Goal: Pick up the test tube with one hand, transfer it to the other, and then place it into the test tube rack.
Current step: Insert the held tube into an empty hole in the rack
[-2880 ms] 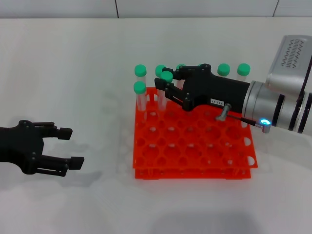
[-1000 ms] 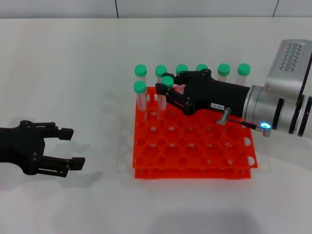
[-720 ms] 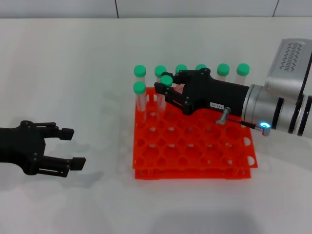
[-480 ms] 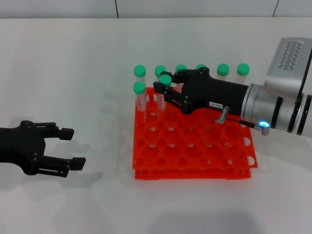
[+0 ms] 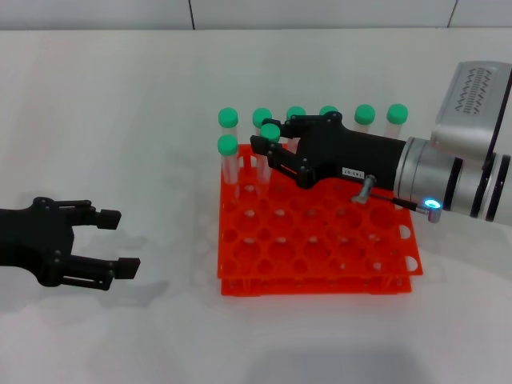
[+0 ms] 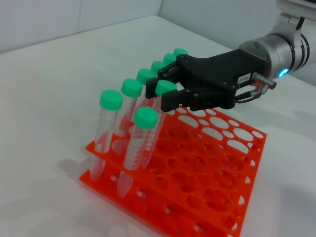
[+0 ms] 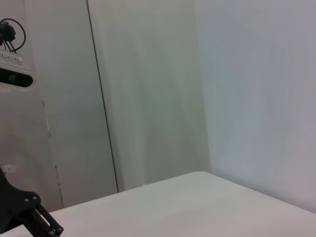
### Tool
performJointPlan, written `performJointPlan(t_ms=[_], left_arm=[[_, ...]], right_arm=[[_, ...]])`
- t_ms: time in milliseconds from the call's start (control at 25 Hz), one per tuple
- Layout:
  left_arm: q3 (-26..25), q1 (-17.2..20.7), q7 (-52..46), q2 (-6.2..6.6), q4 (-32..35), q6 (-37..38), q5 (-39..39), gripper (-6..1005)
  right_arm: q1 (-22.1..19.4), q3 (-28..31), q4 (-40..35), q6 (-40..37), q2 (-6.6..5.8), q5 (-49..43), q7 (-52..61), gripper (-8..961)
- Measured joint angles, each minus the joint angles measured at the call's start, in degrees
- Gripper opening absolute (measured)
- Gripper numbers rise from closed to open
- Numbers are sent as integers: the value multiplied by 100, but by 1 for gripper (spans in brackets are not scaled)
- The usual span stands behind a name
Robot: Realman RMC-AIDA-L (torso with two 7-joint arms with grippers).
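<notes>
Placing step: right black labelled gripper, upper centre of head view, fingers clamped on the slim clear green-capped test tube, standing over the orange-red two-tier holed rack, back-left holes. Next: seat the tube, release. Left black gripper, lower left, fingers spread, empty.

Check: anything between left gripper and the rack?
Nothing: in the head view only bare white table separates the left gripper from the test tube rack.
</notes>
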Motion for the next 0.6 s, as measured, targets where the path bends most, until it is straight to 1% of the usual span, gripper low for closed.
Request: performJointPlan(t_ms=[600], left_arm=[[0,2,2,0,0,0,0,880]], right_arm=[[5,-74,-29,-15,0,-20,19,349]])
